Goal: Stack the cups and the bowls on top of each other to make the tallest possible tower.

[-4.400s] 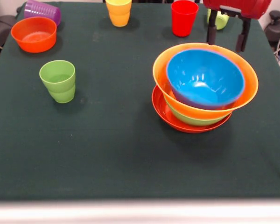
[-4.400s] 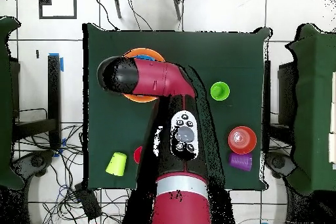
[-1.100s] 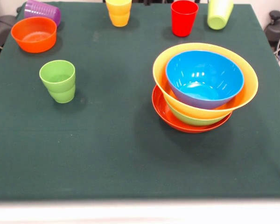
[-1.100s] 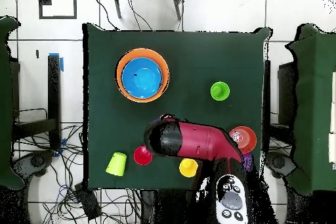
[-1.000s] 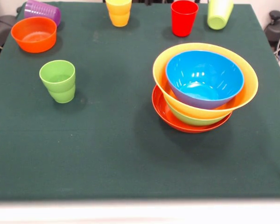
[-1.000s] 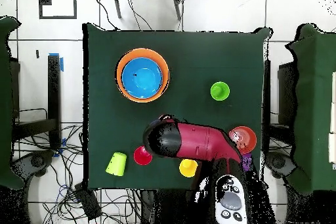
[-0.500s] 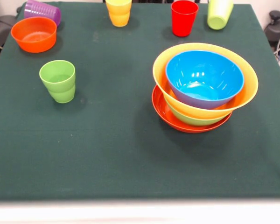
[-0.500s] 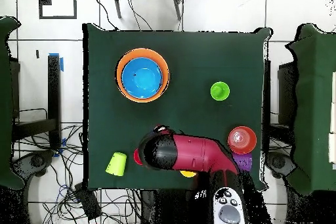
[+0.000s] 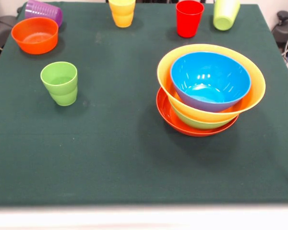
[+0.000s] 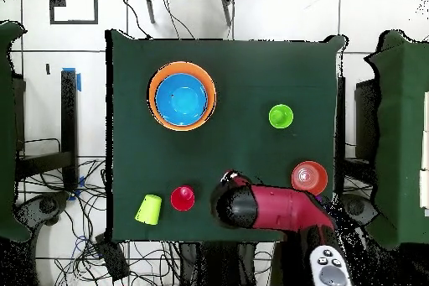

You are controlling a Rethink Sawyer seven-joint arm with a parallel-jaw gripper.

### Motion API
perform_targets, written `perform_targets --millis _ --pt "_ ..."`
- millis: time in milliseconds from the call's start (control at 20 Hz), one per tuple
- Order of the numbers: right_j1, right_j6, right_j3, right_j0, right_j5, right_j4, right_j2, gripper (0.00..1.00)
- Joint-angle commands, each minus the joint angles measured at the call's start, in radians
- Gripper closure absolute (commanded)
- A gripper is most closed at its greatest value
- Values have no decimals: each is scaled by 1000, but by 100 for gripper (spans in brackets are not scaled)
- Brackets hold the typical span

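The tower is a blue bowl [image 9: 210,80] nested in the large orange-yellow bowl [image 9: 165,69], over a green bowl [image 9: 197,123] and the wide red-orange bowl [image 9: 169,116]; from above it shows as the blue bowl [image 10: 182,98] ringed by orange. A small orange bowl [image 9: 35,34] and a purple cup [image 9: 43,9] on its side sit at the far left. A yellow cup [image 9: 122,12], a red cup [image 9: 189,18] and a light green cup [image 9: 225,14] line the far edge. Another green cup [image 9: 60,83] stands upright alone. In the overhead view the arm's end [image 10: 235,207] covers the yellow cup, with the gripper hidden beneath it.
The dark green cloth [image 9: 115,153] covers the table. Overhead, the red cup [image 10: 182,198], the tipped light green cup [image 10: 149,209], the upright green cup [image 10: 281,117] and the small orange bowl [image 10: 308,177] show around the arm. Cables lie on the floor beside the table.
In the overhead view the arm has left the bowl stack and drawn back, then swung rightward off the red cup and over the yellow cup. No cup or bowl has moved.
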State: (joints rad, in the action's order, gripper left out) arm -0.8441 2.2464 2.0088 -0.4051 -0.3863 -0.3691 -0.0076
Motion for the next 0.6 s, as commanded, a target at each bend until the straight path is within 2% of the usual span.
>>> perform_targets --millis 50,300,600 --pt "115 -163 9 -71 86 -175 115 0" --pt "114 -160 -1 -111 69 -237 137 0" --pt "164 -146 -58 -134 73 -312 143 0"
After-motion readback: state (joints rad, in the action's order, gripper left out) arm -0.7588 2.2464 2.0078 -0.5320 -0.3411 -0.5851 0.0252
